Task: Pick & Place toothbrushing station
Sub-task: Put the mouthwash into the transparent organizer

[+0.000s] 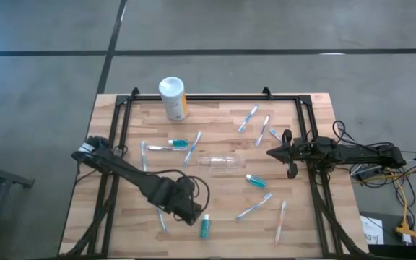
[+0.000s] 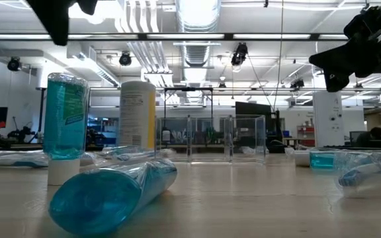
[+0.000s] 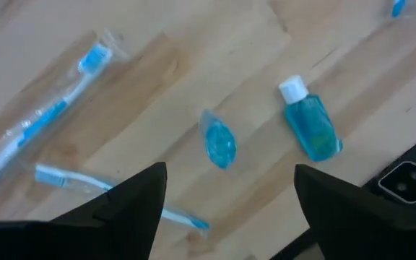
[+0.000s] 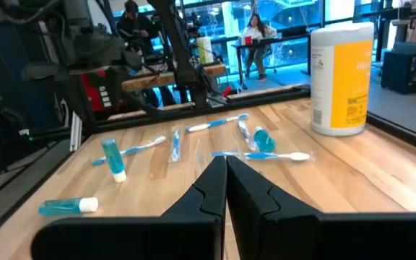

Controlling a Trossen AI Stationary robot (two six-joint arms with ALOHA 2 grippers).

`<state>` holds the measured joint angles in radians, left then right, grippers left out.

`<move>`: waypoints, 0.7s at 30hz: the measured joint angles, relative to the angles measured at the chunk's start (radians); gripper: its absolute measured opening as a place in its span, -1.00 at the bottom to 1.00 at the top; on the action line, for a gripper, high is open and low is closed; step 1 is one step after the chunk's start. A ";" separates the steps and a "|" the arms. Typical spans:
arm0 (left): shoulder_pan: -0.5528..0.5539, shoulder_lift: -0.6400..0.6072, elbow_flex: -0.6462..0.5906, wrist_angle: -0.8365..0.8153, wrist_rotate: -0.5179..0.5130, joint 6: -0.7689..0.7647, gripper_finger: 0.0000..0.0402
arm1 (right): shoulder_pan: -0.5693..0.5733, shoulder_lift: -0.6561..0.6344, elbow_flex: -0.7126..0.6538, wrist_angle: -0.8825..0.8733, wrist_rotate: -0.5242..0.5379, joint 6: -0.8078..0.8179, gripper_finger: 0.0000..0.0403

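Observation:
My left gripper is open and empty, held above the table's near middle; in its wrist view the fingers stand over a teal tube seen end-on. That tube stands on its white cap. A second teal tube lies beside it. The clear box lies at mid-table. Wrapped toothbrushes lie scattered. My right gripper is shut and empty, above the table's right part.
A white canister with a yellow label stands at the far edge, left of the middle. More tubes and toothbrushes lie right of the middle. A black frame runs along the far edge and both sides.

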<state>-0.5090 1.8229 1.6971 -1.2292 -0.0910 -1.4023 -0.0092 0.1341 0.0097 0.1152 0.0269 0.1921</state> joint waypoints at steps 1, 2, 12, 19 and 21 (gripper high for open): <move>-0.004 0.001 -0.002 0.002 -0.002 -0.008 0.53 | 0.000 -0.001 0.000 0.000 0.000 0.000 -0.96; -0.006 0.005 -0.005 0.006 -0.007 -0.014 0.52 | 0.000 -0.001 0.000 0.000 0.000 0.000 -0.96; -0.006 0.073 -0.017 0.067 -0.012 0.033 0.52 | 0.000 -0.001 0.000 0.003 0.000 0.000 -0.96; -0.003 0.108 -0.017 0.067 0.002 0.036 0.52 | 0.000 0.000 0.000 0.002 0.000 0.000 -0.96; -0.003 0.119 -0.017 0.066 0.005 0.037 0.52 | 0.000 -0.001 0.000 0.002 0.000 0.000 -0.96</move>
<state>-0.5121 1.9422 1.6806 -1.1629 -0.0856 -1.3655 -0.0093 0.1333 0.0097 0.1173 0.0273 0.1917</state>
